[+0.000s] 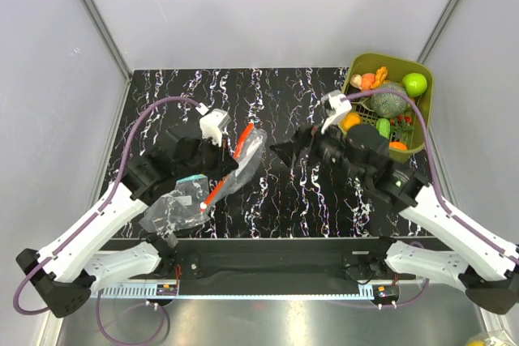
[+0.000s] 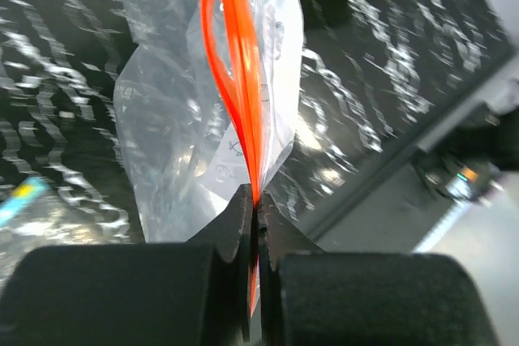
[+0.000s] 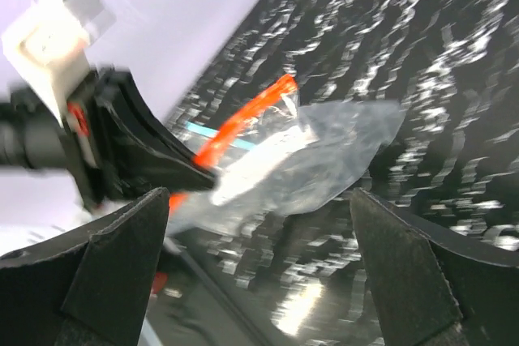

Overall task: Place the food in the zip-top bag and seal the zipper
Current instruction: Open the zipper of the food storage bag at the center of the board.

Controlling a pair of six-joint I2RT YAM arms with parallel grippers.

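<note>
The clear zip-top bag (image 1: 250, 154) hangs over the middle of the table, its red-orange zipper (image 1: 243, 137) running diagonally. My left gripper (image 1: 227, 174) is shut on the zipper's middle; in the left wrist view (image 2: 258, 200) the strip (image 2: 237, 62) rises from the closed jaws with the bag (image 2: 195, 127) spread behind it. My right gripper (image 1: 285, 150) is open and empty just right of the bag; in its own view (image 3: 259, 232) the bag (image 3: 316, 160) and zipper (image 3: 247, 115) lie ahead. The food stays in the tub: green apple (image 1: 414, 83), melon (image 1: 389, 101), orange (image 1: 351, 121).
The olive-green tub (image 1: 423, 119) stands at the back right corner. A second clear bag (image 1: 174, 210) with a teal-blue strip (image 1: 193, 177) lies at the front left under my left arm. Grey walls enclose the table.
</note>
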